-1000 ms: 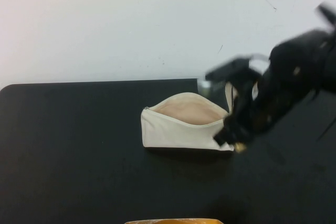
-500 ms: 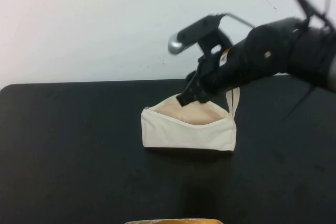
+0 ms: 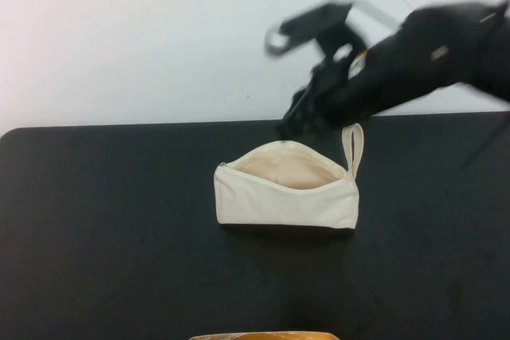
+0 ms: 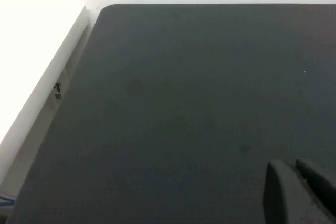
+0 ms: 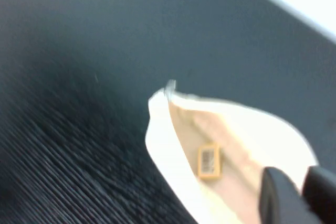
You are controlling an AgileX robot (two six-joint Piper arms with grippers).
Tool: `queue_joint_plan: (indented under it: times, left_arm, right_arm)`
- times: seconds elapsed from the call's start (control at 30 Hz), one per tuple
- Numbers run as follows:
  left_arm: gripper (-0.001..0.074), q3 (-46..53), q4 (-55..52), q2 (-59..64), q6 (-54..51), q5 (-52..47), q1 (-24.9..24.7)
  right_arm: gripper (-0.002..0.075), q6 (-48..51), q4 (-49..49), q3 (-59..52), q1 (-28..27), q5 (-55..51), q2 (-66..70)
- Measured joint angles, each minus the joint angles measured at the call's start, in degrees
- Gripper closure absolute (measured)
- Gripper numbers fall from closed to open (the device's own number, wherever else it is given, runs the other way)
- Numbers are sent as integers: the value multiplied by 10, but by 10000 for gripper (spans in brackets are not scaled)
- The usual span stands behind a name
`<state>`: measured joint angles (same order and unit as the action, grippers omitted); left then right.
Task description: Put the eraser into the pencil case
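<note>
Cream fabric, the pencil case (image 3: 285,195) lies mid-table on the black table (image 3: 111,236), long axis left to right, zip mouth gaping upward and its strap loop (image 3: 351,149) at the right end. Inside, on the peach lining, the eraser (image 5: 208,160) lies flat. The right gripper (image 3: 299,121) hangs above the case's far edge, the left gripper (image 4: 299,192) over bare table; both are empty.

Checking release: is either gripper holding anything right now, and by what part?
Nothing held. The eraser lies inside the open pencil case; the right gripper hangs above the case's far edge. The left gripper is over bare table, empty.
</note>
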<state>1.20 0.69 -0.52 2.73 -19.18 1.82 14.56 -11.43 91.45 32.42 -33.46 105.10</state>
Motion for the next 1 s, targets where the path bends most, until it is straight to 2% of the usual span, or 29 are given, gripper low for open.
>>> queue_joint_plan:
  times: [0.07, 0.2, 0.6, 0.83, 1.0]
  left_arm:
    - [737, 0, 0, 0, 0, 0, 0]
    - [737, 0, 0, 0, 0, 0, 0]
    - [737, 0, 0, 0, 0, 0, 0]
    - [737, 0, 0, 0, 0, 0, 0]
    - [737, 0, 0, 0, 0, -1, 0]
  right_arm:
    - [669, 3, 0, -13, -1, -1, -53]
    - [716, 14, 0, -76, -1, 15, -169]
    - [727, 30, 0, -350, -1, 46, -485]
    - [727, 32, 33, -437, -1, -58, -655]
    - [727, 35, 68, -496, -1, -73, -756]
